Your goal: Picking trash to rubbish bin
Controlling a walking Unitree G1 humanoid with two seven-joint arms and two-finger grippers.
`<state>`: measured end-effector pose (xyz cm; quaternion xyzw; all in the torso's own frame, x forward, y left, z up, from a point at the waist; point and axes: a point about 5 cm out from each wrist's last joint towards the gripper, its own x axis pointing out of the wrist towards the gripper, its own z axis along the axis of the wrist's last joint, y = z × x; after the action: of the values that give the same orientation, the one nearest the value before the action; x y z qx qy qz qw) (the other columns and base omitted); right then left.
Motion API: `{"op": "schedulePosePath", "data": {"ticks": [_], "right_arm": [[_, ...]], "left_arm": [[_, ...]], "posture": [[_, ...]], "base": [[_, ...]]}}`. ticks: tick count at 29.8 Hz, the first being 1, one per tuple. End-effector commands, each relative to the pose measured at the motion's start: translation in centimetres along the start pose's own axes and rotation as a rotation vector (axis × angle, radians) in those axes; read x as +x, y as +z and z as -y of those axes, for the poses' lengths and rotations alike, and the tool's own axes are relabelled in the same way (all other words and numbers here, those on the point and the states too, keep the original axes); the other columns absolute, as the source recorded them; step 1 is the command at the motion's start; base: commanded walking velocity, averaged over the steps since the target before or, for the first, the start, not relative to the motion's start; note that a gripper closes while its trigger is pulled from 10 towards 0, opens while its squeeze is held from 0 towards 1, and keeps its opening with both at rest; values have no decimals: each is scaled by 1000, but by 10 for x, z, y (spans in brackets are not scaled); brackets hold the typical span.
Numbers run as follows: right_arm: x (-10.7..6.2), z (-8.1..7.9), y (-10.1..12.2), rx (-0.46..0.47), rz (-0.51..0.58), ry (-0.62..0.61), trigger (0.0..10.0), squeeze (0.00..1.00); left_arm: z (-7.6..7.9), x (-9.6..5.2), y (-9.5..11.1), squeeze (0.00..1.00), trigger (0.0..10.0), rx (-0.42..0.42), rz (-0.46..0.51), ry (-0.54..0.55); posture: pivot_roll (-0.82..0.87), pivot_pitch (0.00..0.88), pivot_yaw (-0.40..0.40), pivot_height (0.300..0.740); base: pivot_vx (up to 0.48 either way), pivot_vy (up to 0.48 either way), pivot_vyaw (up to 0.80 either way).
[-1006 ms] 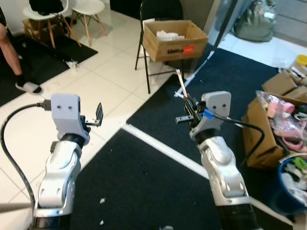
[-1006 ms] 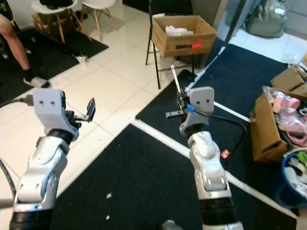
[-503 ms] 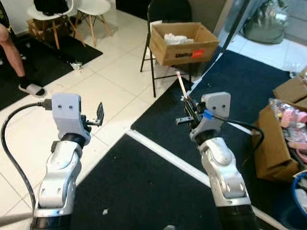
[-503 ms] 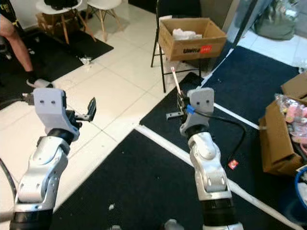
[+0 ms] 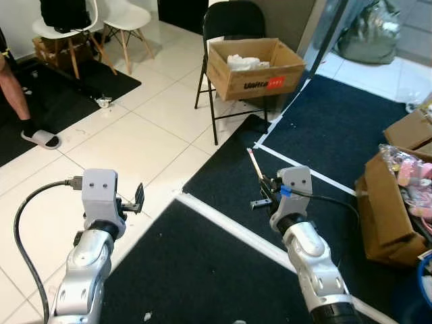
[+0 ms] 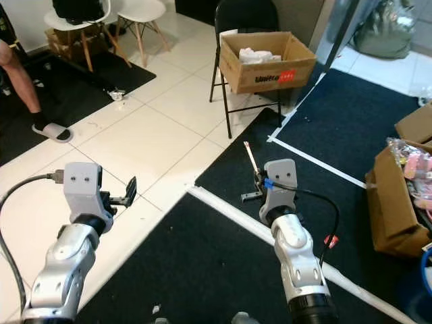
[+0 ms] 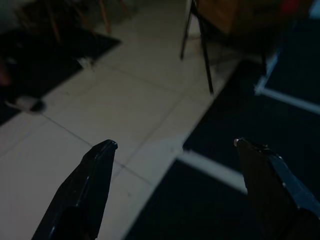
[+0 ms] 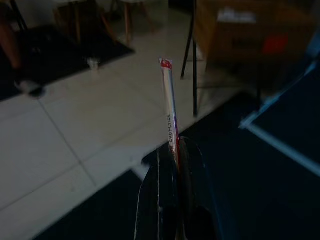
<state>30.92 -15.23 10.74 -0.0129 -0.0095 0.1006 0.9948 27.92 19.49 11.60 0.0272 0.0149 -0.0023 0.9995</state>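
A thin white paper stick with a red tip (image 5: 255, 164) pokes up from my right gripper (image 5: 264, 192), which is shut on its lower end above the black carpet. In the right wrist view the stick (image 8: 169, 102) rises from between the closed fingers (image 8: 186, 165). My left gripper (image 5: 138, 198) hovers over the white tiles at the carpet's edge. It is open and empty, its two fingers (image 7: 95, 170) wide apart. A cardboard box (image 5: 253, 64) with white paper in it rests on a black folding chair ahead.
A brown box (image 5: 385, 202) stuffed with pink packaging stands at the right. A person's leg and slipper (image 5: 37, 137) are at the far left, near white chairs (image 5: 64, 27). A scrap of litter (image 5: 103, 101) lies on the tiles, and white tape lines (image 5: 229, 226) cross the carpet.
The whole picture has shifted with the camera. Both arms now sit lower and look smaller in it. The right gripper still holds the stick and the left is still open.
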Motion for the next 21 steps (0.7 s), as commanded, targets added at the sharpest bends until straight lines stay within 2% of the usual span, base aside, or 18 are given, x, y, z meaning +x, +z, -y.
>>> {"op": "schedulePosePath", "data": {"ticks": [1,5,12,21], "right_arm": [[-9,7,-20,38,-64,-26,10000,0],[-12,9,-32,75,-93,-41,10000,0],[-15,10,-37,70,-96,-36,10000,0],[-17,12,-45,83,-107,-44,10000,0]], "left_arm": [[-4,-5,-20,0,10000,18,-62,1],[-7,-8,-31,0,10000,30,-91,2],[-4,-7,-31,0,10000,10,-71,5],[-3,-4,-36,0,10000,2,-65,11]], "posture": [[18,140,-17,740],[20,138,-19,740],[15,134,-22,740],[13,133,-24,740]], "base": [[307,0,0],[306,0,0],[305,0,0],[306,0,-311]]}}
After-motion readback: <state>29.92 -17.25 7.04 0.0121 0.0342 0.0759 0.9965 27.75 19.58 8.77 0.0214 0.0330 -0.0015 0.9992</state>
